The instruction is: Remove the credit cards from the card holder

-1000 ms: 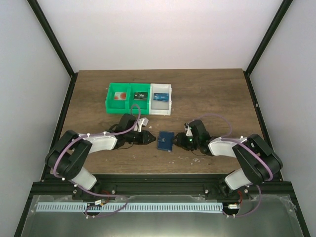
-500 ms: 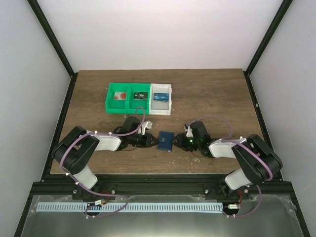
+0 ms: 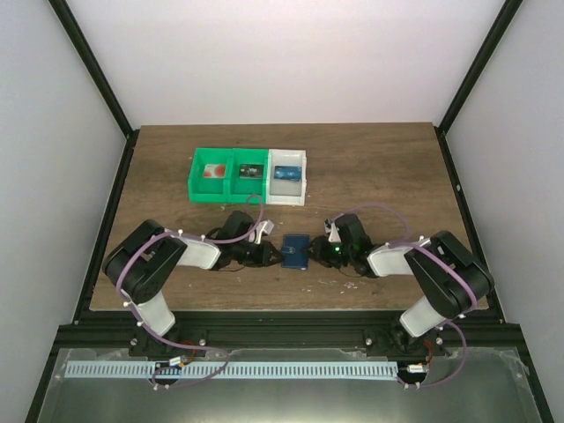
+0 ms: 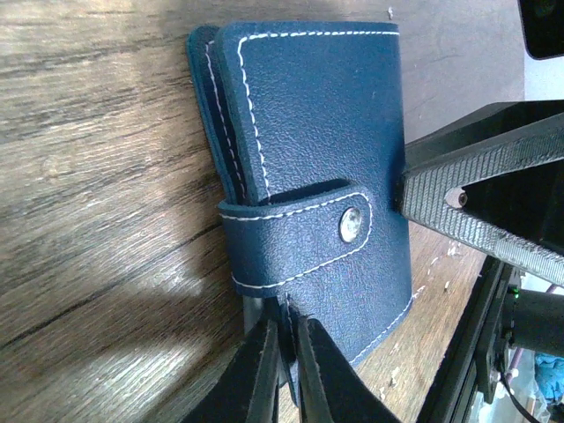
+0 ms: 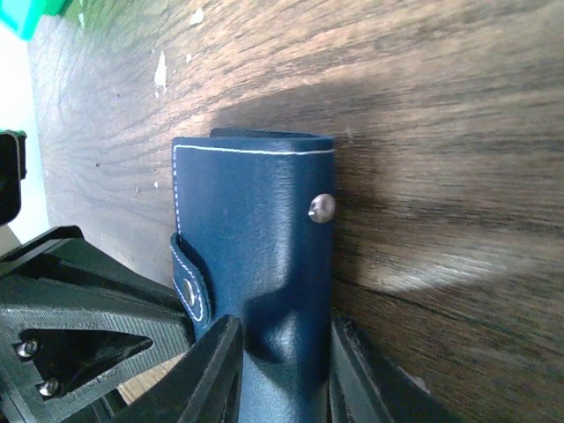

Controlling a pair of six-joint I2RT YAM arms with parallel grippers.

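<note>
- The card holder [image 3: 296, 250] lies on the wooden bench [image 3: 379, 176], near its front edge and between the two arms.
- It is folded closed: a strap [image 4: 295, 233] with white stitching wraps across its front and is fastened by a metal snap [image 4: 351, 225].
- The left end effector [image 4: 286, 370] is clenched on the holder. Its two fingers sit almost together, pinching a thin flap of navy leather at the edge just below the strap.
- The right end effector [image 5: 280, 374] grasps the holder from the opposite side. One finger sits on each face of the folded spine, and the leather fills the gap between them.
- In the left wrist view, a ridged black finger [image 4: 476, 211] of the right arm presses against the holder's far edge, beside the snap.
- From above, both end effectors meet the holder, left [image 3: 270, 254] and right [image 3: 321, 253].
- Well behind it stand a green bin [image 3: 196, 181] and a white bin [image 3: 304, 181], touching side by side.
- A credit card [image 3: 211, 172] with a red spot lies in the green bin's left compartment.
</note>
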